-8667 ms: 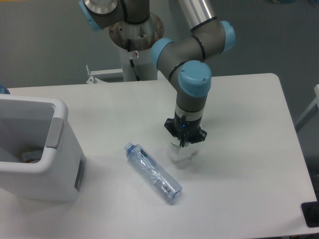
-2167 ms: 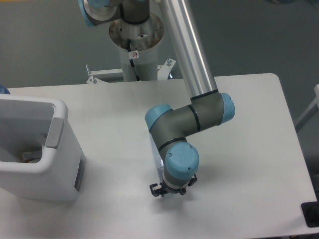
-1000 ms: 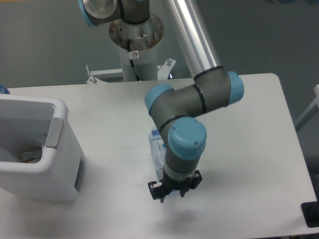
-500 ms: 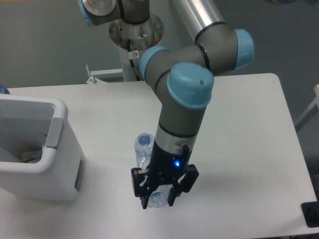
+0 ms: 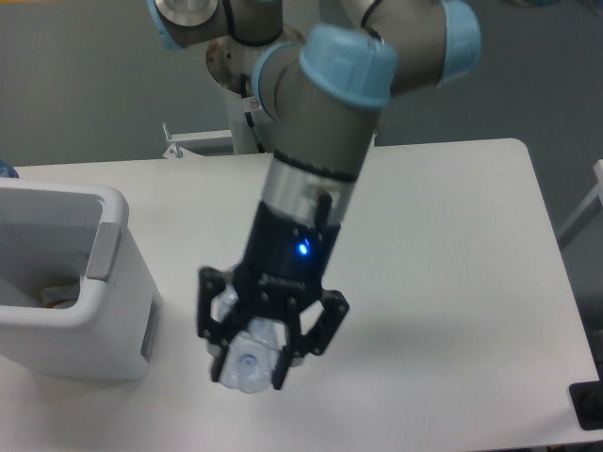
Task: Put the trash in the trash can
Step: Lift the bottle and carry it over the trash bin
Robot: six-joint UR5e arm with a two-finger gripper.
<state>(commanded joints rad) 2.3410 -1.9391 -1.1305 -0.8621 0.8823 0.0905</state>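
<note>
Camera view, from the left: the trash can (image 5: 94, 311) stands at the table's left edge with its mouth open upward, and something pale lies at its bottom, too dim to say whether it is the wrapper. To its right, the gripper (image 5: 252, 363) hangs above the table (image 5: 452, 245), its dark fingers closed around the bottle (image 5: 247, 356), which looks to be lifted clear of the surface, one round end showing toward the camera below the fingers.

The step in hand, as I judge it, is the carry to the bin. To do it well, the arm should keep its height so the hanging bottle clears the thick rim, travel left until the bottle is over the middle of the opening, not over the near wall, and only then let the fingers part. A crushed bottle gives under pressure and is slick, so steady travel without jerks should guard against it slipping out early.
</note>
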